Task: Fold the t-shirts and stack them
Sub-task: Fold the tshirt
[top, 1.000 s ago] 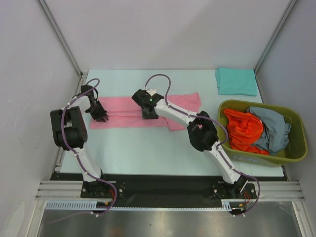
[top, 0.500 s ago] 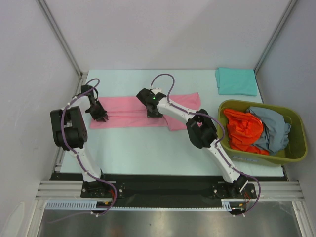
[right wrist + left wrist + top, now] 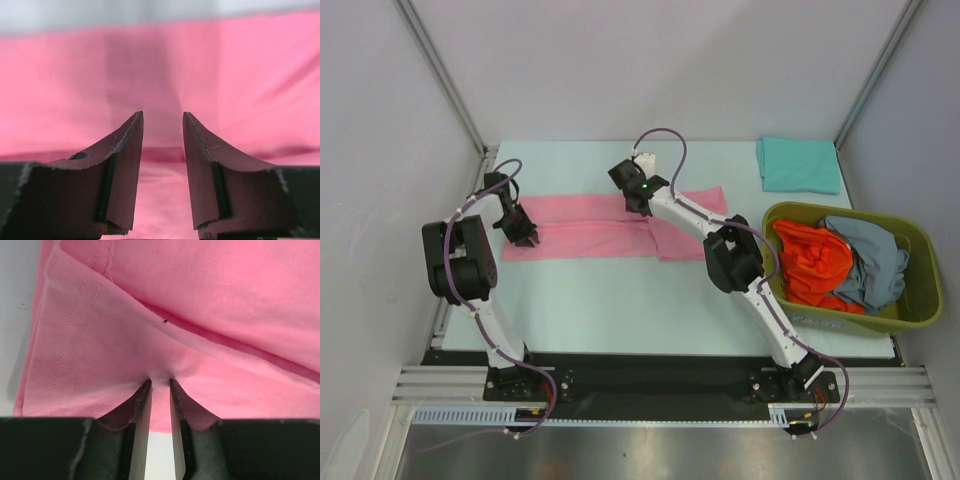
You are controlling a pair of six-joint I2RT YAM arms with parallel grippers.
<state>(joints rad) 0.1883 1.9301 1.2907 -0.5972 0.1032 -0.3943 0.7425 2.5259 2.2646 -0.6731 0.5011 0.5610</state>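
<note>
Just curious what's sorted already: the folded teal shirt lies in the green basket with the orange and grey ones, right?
No. The top view shows the teal shirt on the table beyond the basket, not in it; the orange shirt and grey shirt are inside.

**Inventory of items, by kind**

T-shirts, four: pink shirt [image 3: 582, 227] at 9 o'clock, teal shirt [image 3: 798, 165] at 2 o'clock, orange-red shirt [image 3: 812, 265] and grey-blue shirt [image 3: 870, 258] at 3 o'clock. Basket [image 3: 921, 292], one. Arms, two: left arm [image 3: 460, 262], right arm [image 3: 732, 262]. Desk [image 3: 620, 295], one.
</note>
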